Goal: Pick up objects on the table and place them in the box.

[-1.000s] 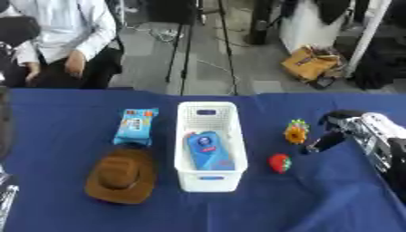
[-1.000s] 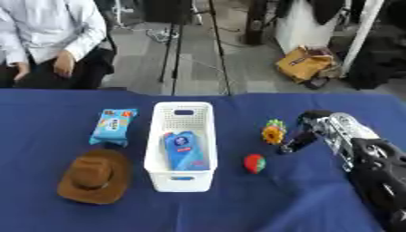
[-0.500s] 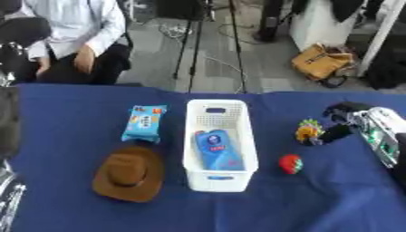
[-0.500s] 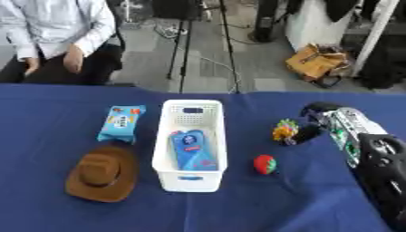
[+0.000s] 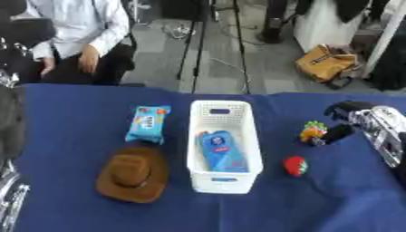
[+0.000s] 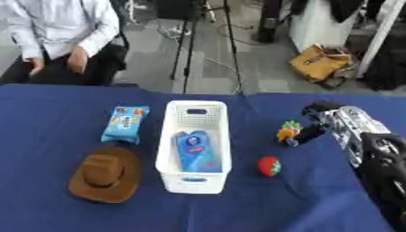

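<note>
While a blue tablecloth is covering the whole table, a white slotted basket is sitting at its centre, long side running from 12 to 6 o'clock, and holding a blue pouch lying flat on its floor. At 8 o'clock from the basket a brown cowboy hat is lying on the cloth, and at 10 o'clock a light blue snack packet is lying just beside the basket wall. The right hand is reaching in from 3 o'clock, its fingers curling toward a small yellow, orange and green toy; whether they are gripping it, I cannot tell. A red strawberry-like toy is resting at 4 o'clock from the basket, apart from it.
</note>
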